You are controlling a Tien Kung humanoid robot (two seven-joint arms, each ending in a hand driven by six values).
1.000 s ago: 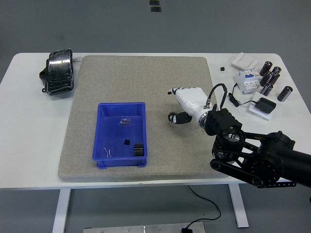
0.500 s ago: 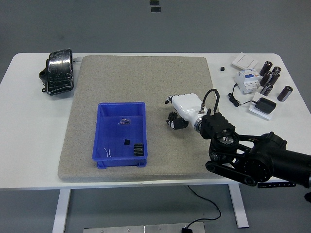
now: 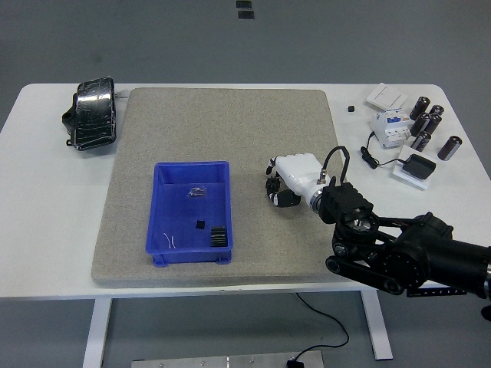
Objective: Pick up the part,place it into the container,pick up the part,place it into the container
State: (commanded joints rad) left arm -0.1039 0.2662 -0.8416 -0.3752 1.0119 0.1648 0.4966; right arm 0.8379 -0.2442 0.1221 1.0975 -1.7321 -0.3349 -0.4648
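On the mat [image 3: 222,115], the blue bin [image 3: 157,222] is seen with several small parts [image 3: 219,235] already lying in it. Just right of the bin, the right hand [image 3: 288,180] has been lowered and drawn toward it over the last second, so a part is probably being picked up. Its fingers [image 3: 278,199] are curled downward; what is pinched cannot be told. The left hand is not seen.

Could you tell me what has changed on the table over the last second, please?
The right hand has drawn back toward the near edge and slightly left over the mat, its fingers curling down; whether it holds a part cannot be told. The blue bin with its small parts, the black bag and the components at the right edge stayed put.
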